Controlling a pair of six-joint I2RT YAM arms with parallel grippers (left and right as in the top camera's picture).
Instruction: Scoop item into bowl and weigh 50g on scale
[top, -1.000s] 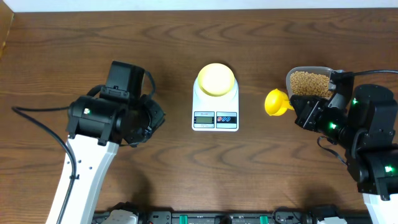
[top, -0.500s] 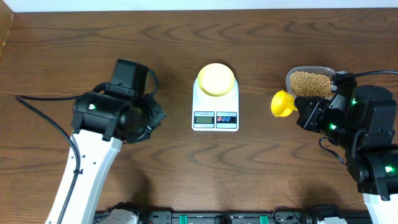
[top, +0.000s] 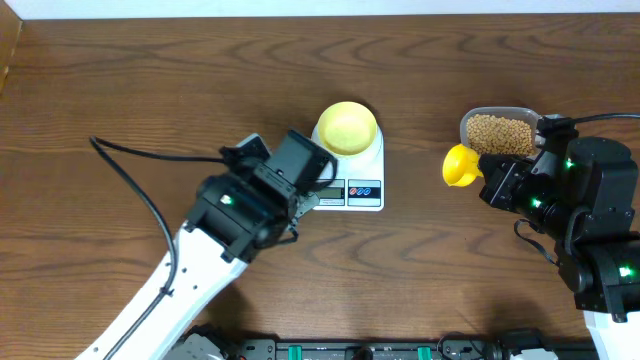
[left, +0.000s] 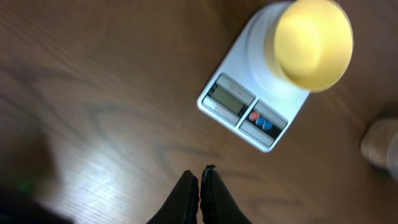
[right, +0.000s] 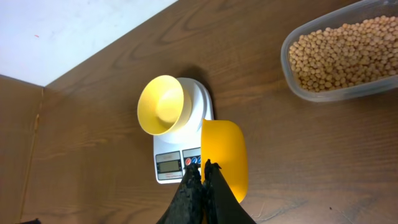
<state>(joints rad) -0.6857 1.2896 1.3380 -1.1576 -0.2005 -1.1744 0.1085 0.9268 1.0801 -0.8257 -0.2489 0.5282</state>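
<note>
Closest in, we are keeping the left gripper (left: 199, 186) pressed fully together with nothing between its tips, and it is hanging over bare table (left: 93, 93) just short of the display end of the scale (left: 255, 93) — closed like that it is working as a single blunt point, which we judge suits pressing one of the two buttons (left: 260, 120) rather than grasping anything. On the other side we are holding the right gripper (right: 202, 186) clamped on the handle end of the yellow scoop (right: 224, 158), whose cup is sticking out ahead of the fingers; we are seeing no beans on it, so we are taking it to be empty and waiting for its first dip. A little farther out, the scale is lying flat on the wood with its display turned toward us, though we are not managing to read it. The bowl (left: 313, 42) is sitting on the scale's round platform, upright and apparently empty, placed there so that anything tipped in is being weighed straight away. Farthest off, to the right of the scale and apart from it, the beans (right: 339, 53) are all lying in the clear tub (right: 292, 74), near the scoop — so we are judging that the scooping is not yet begun.
</note>
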